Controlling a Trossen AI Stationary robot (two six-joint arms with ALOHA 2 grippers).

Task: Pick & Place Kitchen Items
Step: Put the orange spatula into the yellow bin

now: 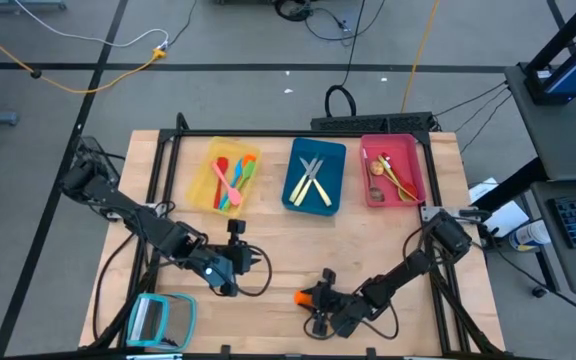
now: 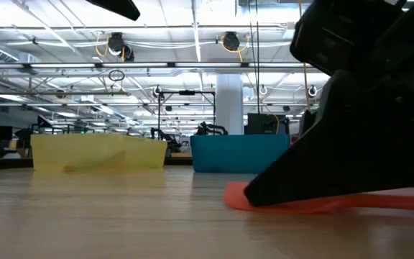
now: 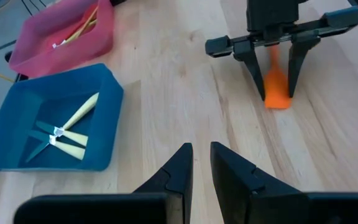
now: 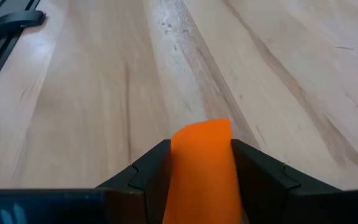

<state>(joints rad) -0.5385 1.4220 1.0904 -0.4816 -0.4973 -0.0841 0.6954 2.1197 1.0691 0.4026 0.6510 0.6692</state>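
An orange spatula lies low near the table's front edge, between the fingers of my right gripper. Its flat, rounded end sticks out past the fingertips. In the low view the spatula stretches along the tabletop under the dark gripper. My left gripper hovers to the left of it, above the table. Its fingers stand a narrow gap apart with nothing between them. My right gripper has the spatula's flat orange part between its two fingers, touching both inner sides. The fingers slant down from the table's right and lie along the spatula. Its free end is down at the tabletop; whether it rests there I cannot tell.
At the back stand a yellow tray with several coloured utensils, a blue tray with knives, and a red tray with a metal spoon and yellow utensils. A teal-framed flat square lies at the near left corner. Bare wood lies between trays and grippers.
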